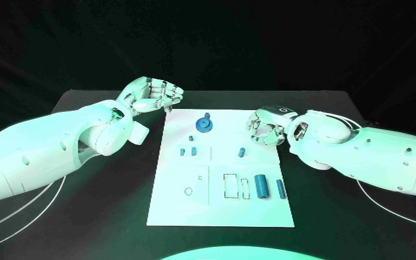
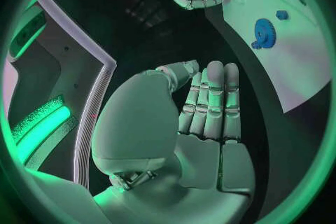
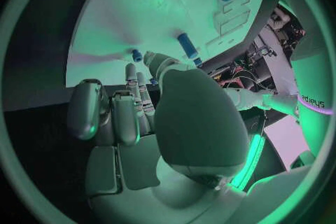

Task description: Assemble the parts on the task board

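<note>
Centrally on the black desk [image 1: 104, 212]: white rectangular task board [image 1: 221, 206], carrying a blue toothed gear wheel [image 1: 204, 125] near its far edge, small blue pegs [image 1: 188, 151] at mid-board, and a thick blue cylinder [image 1: 262, 186] beside a slim blue rod [image 1: 281, 188] toward the near right. Off the board's far left corner, left silver hand [image 1: 152, 94], raised, fingers curled inward, gripping nothing. Just by the board's right edge, right silver hand [image 1: 268, 127], fingers curled together, likewise holding nothing visible.

Dim green-lit scene (wrist views perhaps bent at edges)
</note>
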`<state>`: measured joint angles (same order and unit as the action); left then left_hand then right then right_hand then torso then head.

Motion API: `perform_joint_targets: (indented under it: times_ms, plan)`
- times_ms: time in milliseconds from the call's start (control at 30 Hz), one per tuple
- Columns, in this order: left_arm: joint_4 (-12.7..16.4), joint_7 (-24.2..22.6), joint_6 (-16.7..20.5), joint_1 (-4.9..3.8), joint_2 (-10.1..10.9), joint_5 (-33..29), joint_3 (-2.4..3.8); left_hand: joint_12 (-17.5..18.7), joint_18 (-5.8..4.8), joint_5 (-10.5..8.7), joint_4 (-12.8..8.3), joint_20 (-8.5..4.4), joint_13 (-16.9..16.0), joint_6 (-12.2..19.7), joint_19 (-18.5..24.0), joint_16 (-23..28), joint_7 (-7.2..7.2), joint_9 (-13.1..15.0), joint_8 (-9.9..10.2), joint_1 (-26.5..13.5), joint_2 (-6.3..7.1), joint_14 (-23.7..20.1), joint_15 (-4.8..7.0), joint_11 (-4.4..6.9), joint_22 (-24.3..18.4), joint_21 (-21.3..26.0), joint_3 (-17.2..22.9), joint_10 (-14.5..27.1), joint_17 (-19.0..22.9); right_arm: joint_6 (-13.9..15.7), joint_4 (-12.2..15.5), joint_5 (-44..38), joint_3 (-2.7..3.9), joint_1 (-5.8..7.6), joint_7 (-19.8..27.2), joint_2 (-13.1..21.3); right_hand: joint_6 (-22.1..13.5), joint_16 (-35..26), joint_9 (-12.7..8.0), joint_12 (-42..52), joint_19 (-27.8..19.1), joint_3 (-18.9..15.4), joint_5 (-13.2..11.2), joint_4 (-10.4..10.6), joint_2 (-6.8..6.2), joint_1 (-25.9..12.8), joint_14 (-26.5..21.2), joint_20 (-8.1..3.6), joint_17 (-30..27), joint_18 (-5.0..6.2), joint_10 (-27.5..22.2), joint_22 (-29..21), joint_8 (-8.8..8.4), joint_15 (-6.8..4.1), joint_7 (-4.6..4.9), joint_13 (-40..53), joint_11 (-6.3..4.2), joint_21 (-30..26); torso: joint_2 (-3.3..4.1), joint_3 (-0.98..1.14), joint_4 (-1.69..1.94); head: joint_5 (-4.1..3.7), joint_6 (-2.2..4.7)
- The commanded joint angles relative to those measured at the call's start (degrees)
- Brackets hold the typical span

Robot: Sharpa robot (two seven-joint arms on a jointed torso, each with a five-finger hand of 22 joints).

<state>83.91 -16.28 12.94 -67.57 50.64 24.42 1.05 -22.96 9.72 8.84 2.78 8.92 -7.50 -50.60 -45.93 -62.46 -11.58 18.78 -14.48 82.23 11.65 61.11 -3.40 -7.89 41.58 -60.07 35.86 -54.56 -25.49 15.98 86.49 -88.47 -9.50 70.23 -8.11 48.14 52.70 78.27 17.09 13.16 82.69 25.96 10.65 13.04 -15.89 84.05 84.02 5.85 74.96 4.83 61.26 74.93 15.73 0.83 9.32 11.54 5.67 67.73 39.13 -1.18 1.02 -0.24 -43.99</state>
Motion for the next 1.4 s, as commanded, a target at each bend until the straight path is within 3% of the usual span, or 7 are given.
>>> perform_joint_targets:
  times_ms: [33, 433, 500, 600, 900, 1033, 1400]
  plan:
    - [0.3, -2.8, 1.3, -0.06, 0.1, -4.5, 0.04, -0.1, 0.85, -0.08, 0.0, 0.01, 0.1, 0.1, 0.4, 0.3, -0.27, 0.1, 0.3, 0.0, -0.51, -0.3, 0.02, -0.08, -0.1, 0.3, -0.3, 0.5, 0.0, -1.8, -0.3, -2.7, -0.03, -0.18, -1.1, -0.3, 0.4, 0.2, 0.0, -0.4, 0.4, 0.2, 0.4, -0.1, 0.07, -0.6, 3.2, 0.08, 0.2, -0.88, 0.4, 7.0, 0.08, 0.29, -0.02, -0.1, -0.03, 0.3, 0.01, 0.06, 0.07, -0.10, -0.12]
    - [0.5, -3.1, 1.4, -0.05, 0.5, -4.9, 0.04, -0.2, 0.83, -0.16, 0.1, 0.07, 0.1, 0.2, 0.4, 0.6, -0.32, 0.1, 0.3, -0.2, -0.53, -0.3, -0.06, -0.14, -0.2, 0.5, -0.6, 0.7, 0.2, -2.8, -0.9, -3.6, -0.08, -0.93, -1.8, -0.9, 1.3, 0.3, 0.2, -0.6, 0.6, 1.0, 0.6, -0.4, 0.58, -0.6, 3.1, 0.00, 0.1, -0.96, 1.4, 7.6, 0.35, 0.06, -0.39, -0.7, -0.32, 1.1, 0.05, 0.08, -0.05, 0.08, -0.40]
    - [0.5, -3.1, 1.4, -0.05, 0.5, -4.9, 0.03, -0.2, 0.83, -0.16, 0.1, 0.08, 0.1, 0.2, 0.4, 0.6, -0.32, 0.1, 0.3, -0.2, -0.54, -0.3, -0.06, -0.15, -0.2, 0.5, -0.7, 0.7, 0.2, -2.9, -1.0, -3.7, -0.09, -1.05, -1.9, -0.9, 2.5, 0.4, 0.4, -0.7, 1.0, 2.9, -2.5, -1.0, 1.45, -0.1, 3.1, -0.23, 0.0, -1.19, 3.0, 8.3, 0.78, -0.28, -0.82, -1.3, -0.72, 2.6, 0.05, 0.09, -0.06, 0.11, -0.50]
    - [0.5, -3.0, 1.4, -0.05, 0.5, -5.0, 0.03, -0.2, 0.84, -0.16, 0.1, 0.08, 0.1, 0.2, 0.4, 0.7, -0.31, 0.1, 0.3, -0.2, -0.56, -0.2, -0.06, -0.14, -0.3, 0.6, -0.7, 0.7, 0.2, -3.2, -1.1, -3.7, -0.09, -1.18, -2.2, -0.9, 4.2, 1.3, 0.9, -0.6, 2.2, 4.5, -2.4, -1.5, 2.37, -0.5, 3.3, -0.55, 0.8, -1.86, 5.0, 9.8, 1.57, -0.74, -1.26, -1.4, -1.31, 6.4, 0.04, 0.10, 0.00, 0.08, -0.54]
    - [0.5, -2.9, 1.2, -0.04, 0.5, -4.9, 0.03, -0.2, 0.86, -0.16, 0.0, 0.08, 0.1, 0.3, 0.4, 0.7, -0.31, 0.1, 0.3, -0.1, -0.54, -0.2, -0.05, -0.14, -0.3, 0.6, -0.8, 0.8, 0.2, -3.4, -0.9, -5.1, -0.09, -1.43, -2.9, -1.2, 7.5, 1.9, 2.7, -1.3, 3.1, 7.3, -3.3, -4.8, 4.44, -0.6, 3.4, -1.41, 1.1, -2.36, 9.1, 11.2, 3.60, -1.94, -2.49, -1.3, -2.60, 9.4, 0.03, 0.08, -0.03, 0.14, -0.70]
    - [0.6, -2.9, 1.2, -0.04, 0.5, -4.8, 0.02, -0.2, 0.86, -0.16, -0.1, 0.09, 0.1, 0.3, 0.3, 0.7, -0.31, 0.1, 0.4, -0.1, -0.55, -0.1, -0.04, -0.14, -0.3, 0.6, -0.8, 0.8, 0.2, -3.2, -0.7, -6.2, -0.09, -1.59, -3.5, -1.4, 7.7, 1.9, 3.5, -2.1, 3.2, 8.4, -4.1, -6.3, 5.04, -0.9, 3.3, -1.62, 0.8, -2.45, 10.1, 11.5, 4.08, -2.07, -2.53, -1.3, -2.83, 9.9, 0.03, 0.08, 0.00, 0.07, -0.83]
    - [0.7, -2.7, 1.4, -0.04, 0.6, -4.7, 0.02, -0.2, 0.87, -0.16, -0.2, 0.10, 0.2, 0.5, 0.2, 0.7, -0.35, 0.1, 0.5, 0.0, -0.55, 0.0, -0.06, -0.20, -0.4, 0.7, -1.0, 1.1, 0.3, -1.5, 0.2, -8.3, -0.10, -1.76, -5.4, -1.5, 7.5, 1.7, 4.2, -3.3, 3.1, 9.7, -3.5, -7.9, 5.31, -1.6, 3.2, -1.70, 0.3, -2.46, 10.7, 11.7, 4.17, -2.09, -2.41, -1.5, -2.78, 10.0, -0.03, 0.07, 0.00, 0.05, -0.89]
